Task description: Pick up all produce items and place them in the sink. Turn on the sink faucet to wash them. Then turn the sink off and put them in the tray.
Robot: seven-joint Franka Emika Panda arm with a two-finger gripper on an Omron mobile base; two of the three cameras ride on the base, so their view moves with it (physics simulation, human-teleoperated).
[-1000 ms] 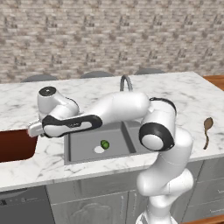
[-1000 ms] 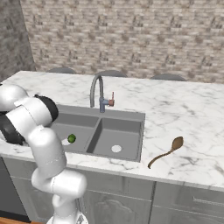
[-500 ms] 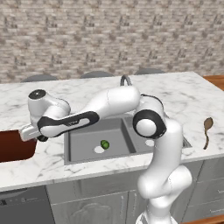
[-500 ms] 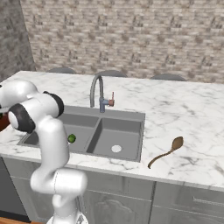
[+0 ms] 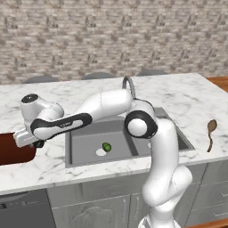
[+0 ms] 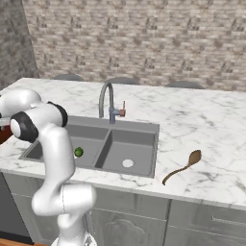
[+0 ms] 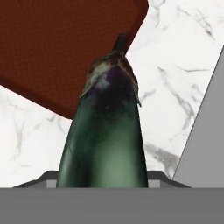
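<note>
The dark blackish-green oblong produce item (image 7: pixel 107 131) is held in my gripper (image 5: pixel 34 142), which is shut on it; my fingertips are hidden behind it in the hand view. It hangs over the marble counter, its stem end just over the near corner of the reddish-brown tray (image 7: pixel 57 48) (image 5: pixel 11 150). The bright green round ball (image 5: pixel 107 146) (image 6: pixel 78 152) lies in the left basin of the grey sink (image 5: pixel 84 140) (image 6: pixel 132 144), beside the drain. The gooseneck faucet (image 5: pixel 129 84) (image 6: pixel 106 98) stands behind the sink; no water is visible.
A brown wooden spoon (image 5: pixel 210 131) (image 6: pixel 182 166) lies on the counter right of the sink. The sink's left rim (image 7: pixel 205 144) runs close by the gripper. My own arm arches across the sink's left basin. A stone wall backs the counter.
The arm has swung further left, carrying the dark produce item a little way over the counter by the tray. The green ball has stayed put.
</note>
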